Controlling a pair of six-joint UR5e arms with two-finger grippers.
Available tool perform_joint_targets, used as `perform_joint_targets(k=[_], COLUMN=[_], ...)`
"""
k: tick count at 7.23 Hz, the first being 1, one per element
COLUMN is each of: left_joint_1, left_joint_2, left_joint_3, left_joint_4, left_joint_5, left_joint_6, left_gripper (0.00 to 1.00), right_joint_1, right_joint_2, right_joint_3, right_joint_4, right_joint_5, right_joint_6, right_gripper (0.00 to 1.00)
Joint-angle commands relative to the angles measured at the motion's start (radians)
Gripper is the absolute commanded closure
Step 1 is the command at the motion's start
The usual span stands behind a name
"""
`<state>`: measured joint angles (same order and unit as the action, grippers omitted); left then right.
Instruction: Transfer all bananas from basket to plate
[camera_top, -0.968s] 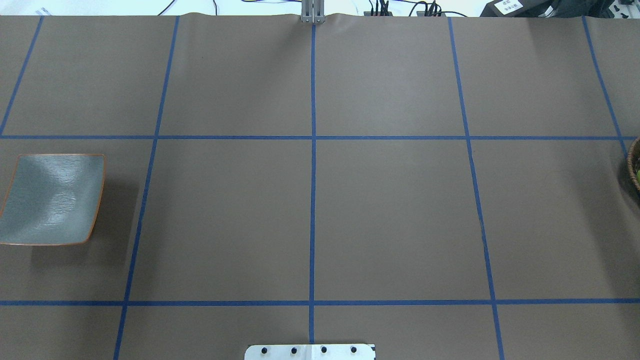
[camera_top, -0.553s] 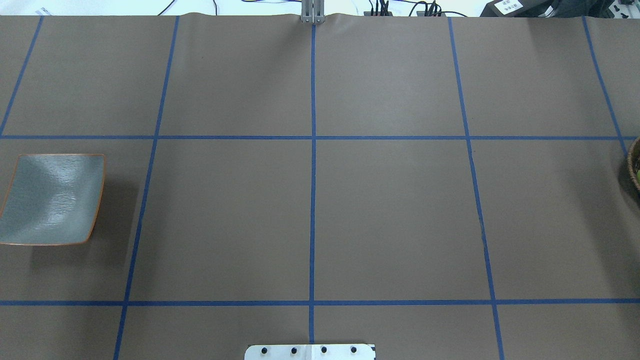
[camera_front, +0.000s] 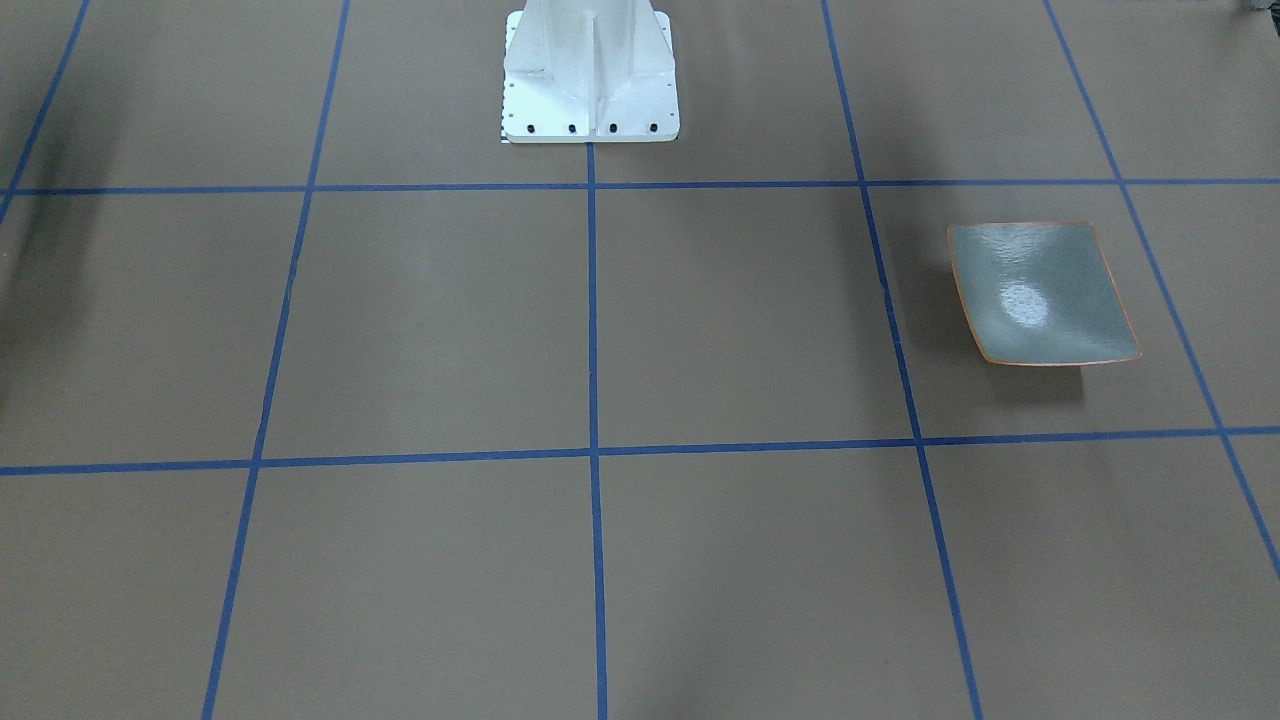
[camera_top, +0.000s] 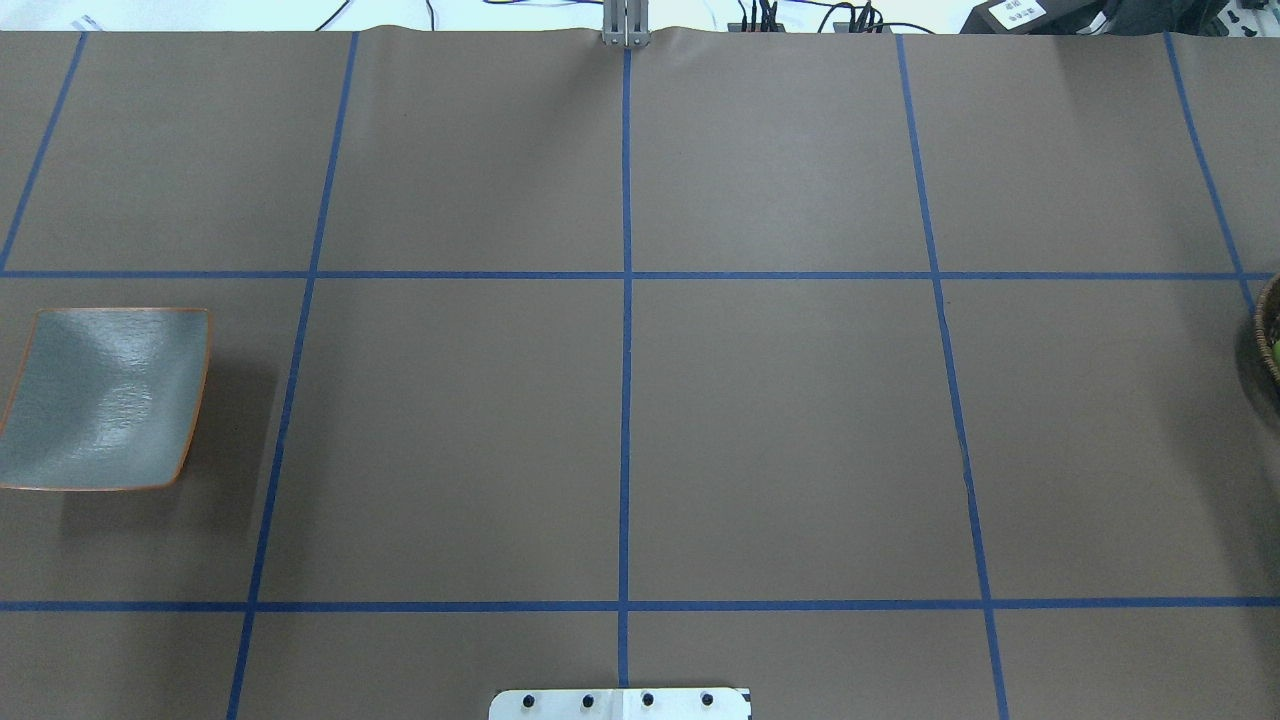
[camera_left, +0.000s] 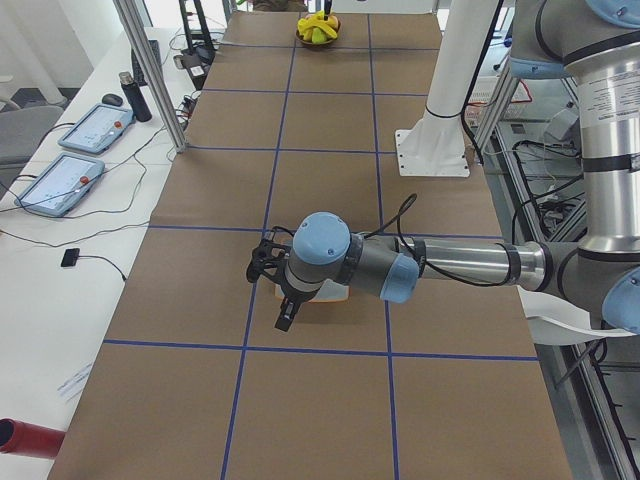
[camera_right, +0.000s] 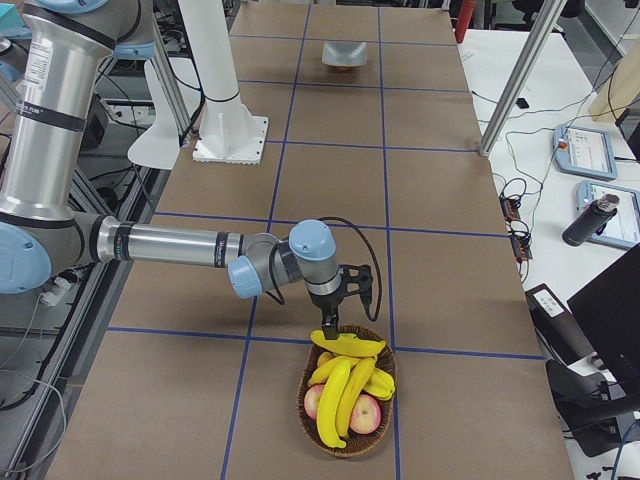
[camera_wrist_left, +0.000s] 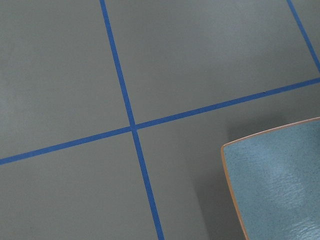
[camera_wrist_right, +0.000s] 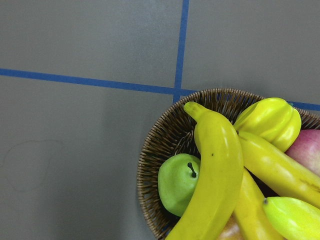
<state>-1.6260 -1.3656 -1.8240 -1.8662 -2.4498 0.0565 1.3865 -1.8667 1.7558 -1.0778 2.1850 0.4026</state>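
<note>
Where the bananas are lying: the bananas (camera_right: 340, 385) are sitting piled in the basket (camera_right: 305, 410) at the table end on the robot's right, and none is resting on the plate (camera_top: 100, 400).
Bananas: they are showing as bright yellow, smooth and curved with small dark tips. One is arching across the basket in the right wrist view, over a green apple (camera_wrist_right: 175, 185).
Basket: it is looking round, brown and woven, with its coarse weave showing clearly on the rim in the right wrist view. Red apples (camera_right: 365, 412) are peeking out under the bananas in the right side view.
Plate: it is showing as square, shallow and glossy grey-green, with a thin orange-brown rim and upturned edges. It is lying bare at the table end on the robot's left, well apart from the basket.
Left gripper (camera_left: 272, 295): it is hanging over the plate and hiding most of it. Only the left side view is showing it, and its jaws are standing wide open.
Right gripper (camera_right: 340, 300): it is hanging near the basket's rim. Only the right side view is showing it, and its jaws are standing wide open too.
Views: the overhead view is catching just a sliver of basket at its right edge, and the front-facing view is showing the plate but no basket.
Table (camera_top: 780, 440): matte brown paper is covering it, and blue tape is marking a grid.
</note>
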Motion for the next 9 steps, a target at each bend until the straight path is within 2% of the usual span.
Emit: perform_joint_targets(k=[1, 3, 4, 6, 9], left_joint_1=[0.000, 0.000, 0.000, 0.000, 0.001], left_joint_2=[0.019, 0.040, 0.051, 0.054, 0.054], left_joint_3=[-0.007, -0.001, 0.002, 0.002, 0.003], left_joint_4=[-0.007, -0.071, -0.086, -0.087, -0.087], left_joint_5=[0.000, 0.000, -0.002, 0.000, 0.000], left_joint_6=[0.002, -0.006, -0.006, -0.004, -0.004], left_gripper=[0.00, 0.00, 0.00, 0.00, 0.00], right_joint_1=[-0.056, -0.076, -0.104, -0.177, -0.187], right_joint_2=[-0.032, -0.032, -0.032, -0.032, -0.034], right_joint_3=[-0.021, -0.114, -0.116, -0.118, -0.165], right_joint_4=[0.074, 0.194, 0.231, 0.245, 0.287], right_joint_5=[-0.066, -0.112, -0.113, -0.168, -0.205], right_joint_6=[0.143, 0.159, 0.221, 0.291, 0.272], right_gripper=[0.07, 0.08, 0.08, 0.11, 0.13])
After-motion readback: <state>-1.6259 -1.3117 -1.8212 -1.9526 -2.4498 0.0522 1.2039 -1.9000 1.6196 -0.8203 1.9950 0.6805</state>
